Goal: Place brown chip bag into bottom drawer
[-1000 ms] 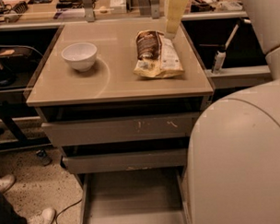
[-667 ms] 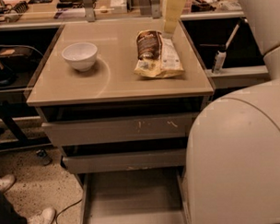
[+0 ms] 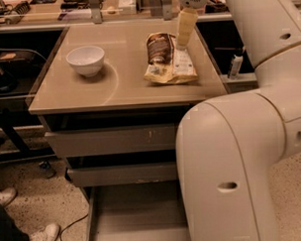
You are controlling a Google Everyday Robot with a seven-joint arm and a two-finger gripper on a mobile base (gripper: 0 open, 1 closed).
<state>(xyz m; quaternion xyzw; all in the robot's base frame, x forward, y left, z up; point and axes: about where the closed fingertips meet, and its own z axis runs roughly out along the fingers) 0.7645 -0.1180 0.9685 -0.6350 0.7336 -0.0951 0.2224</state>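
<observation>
The brown chip bag point(image 3: 167, 59) lies flat on the cabinet top point(image 3: 114, 89), right of centre, dark brown end toward the back. My gripper point(image 3: 183, 36) hangs from above at the bag's back right corner, its pale fingers point(image 3: 185, 26) pointing down and still well above the bag. The bottom drawer point(image 3: 139, 217) is pulled out at the foot of the cabinet, a flat tray with nothing in it that I can see. My arm's big white body hides its right part.
A white bowl point(image 3: 86, 59) stands on the left of the cabinet top. Two upper drawers point(image 3: 111, 141) are slightly pulled out. A person's white shoes point(image 3: 25, 231) are at the lower left floor. Cluttered benches run behind. A small bottle point(image 3: 235, 65) stands at the right.
The gripper has come down a little toward the bag's back right corner. The bag, bowl and drawers have not moved.
</observation>
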